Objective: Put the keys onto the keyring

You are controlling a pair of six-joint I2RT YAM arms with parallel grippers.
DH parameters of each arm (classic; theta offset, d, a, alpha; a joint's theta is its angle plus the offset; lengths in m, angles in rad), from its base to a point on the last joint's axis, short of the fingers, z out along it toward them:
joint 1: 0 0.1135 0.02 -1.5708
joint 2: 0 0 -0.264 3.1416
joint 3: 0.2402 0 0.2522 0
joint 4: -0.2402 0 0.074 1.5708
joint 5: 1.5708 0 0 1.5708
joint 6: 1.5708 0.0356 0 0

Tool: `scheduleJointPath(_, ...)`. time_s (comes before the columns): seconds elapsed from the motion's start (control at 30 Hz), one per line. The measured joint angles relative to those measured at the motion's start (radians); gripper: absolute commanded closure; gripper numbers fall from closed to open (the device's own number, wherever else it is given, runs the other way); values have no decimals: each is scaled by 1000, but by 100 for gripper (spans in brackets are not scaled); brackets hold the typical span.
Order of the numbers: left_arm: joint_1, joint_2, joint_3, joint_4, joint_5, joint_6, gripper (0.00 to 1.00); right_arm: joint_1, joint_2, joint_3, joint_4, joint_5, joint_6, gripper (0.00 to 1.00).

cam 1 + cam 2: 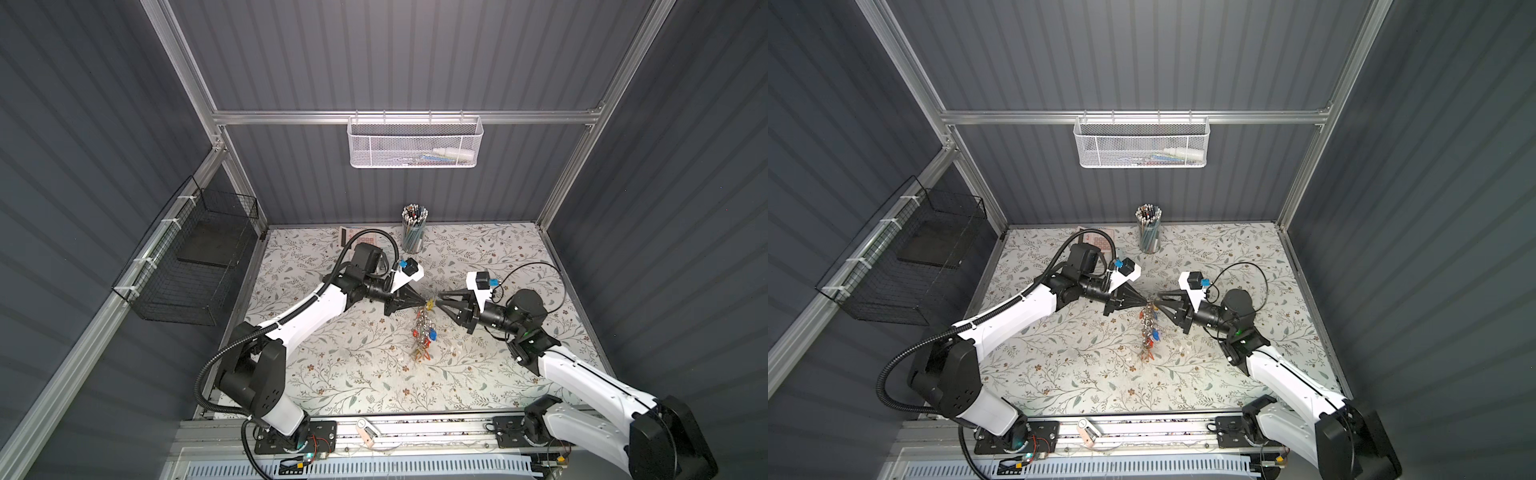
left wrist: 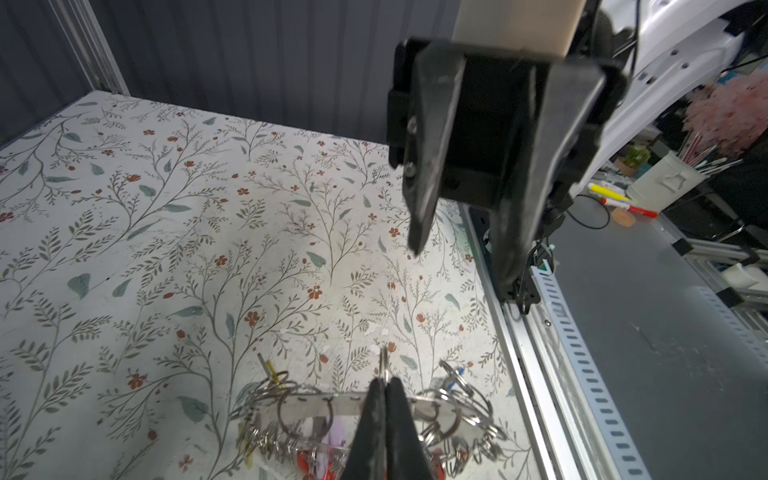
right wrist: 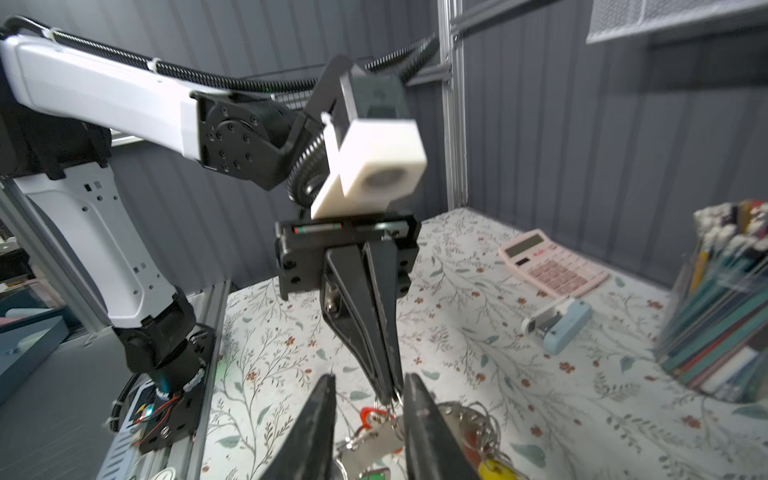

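Over the middle of the table (image 1: 332,374), left gripper (image 2: 384,388) clamped shut on the rim of the keyring (image 2: 345,405), keys (image 1: 423,336) in a long bunch trailing from the grip toward the near edge, possibly hanging, right gripper (image 1: 437,299) with jaws apart, just short of the ring.

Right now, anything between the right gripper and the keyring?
Nothing separate. The right gripper, open, is just short of the keyring. The left gripper, shut on the ring's rim, has its tips just beyond the right gripper's fingertips.

Grey ribbed walls (image 1: 415,54), aluminium frame (image 1: 291,117), floral tabletop (image 1: 332,374)
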Motion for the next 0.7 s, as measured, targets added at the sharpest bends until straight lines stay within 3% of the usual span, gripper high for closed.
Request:
scheduleJointPath(0.3, -60, 79, 235, -338, -133, 190, 100, -5, 0, 0, -32, -17, -27, 69)
scheduleJointPath(0.7, -66, 134, 394, -549, -171, 309, 100, 3, 54, 0, -49, -48, -38, 73)
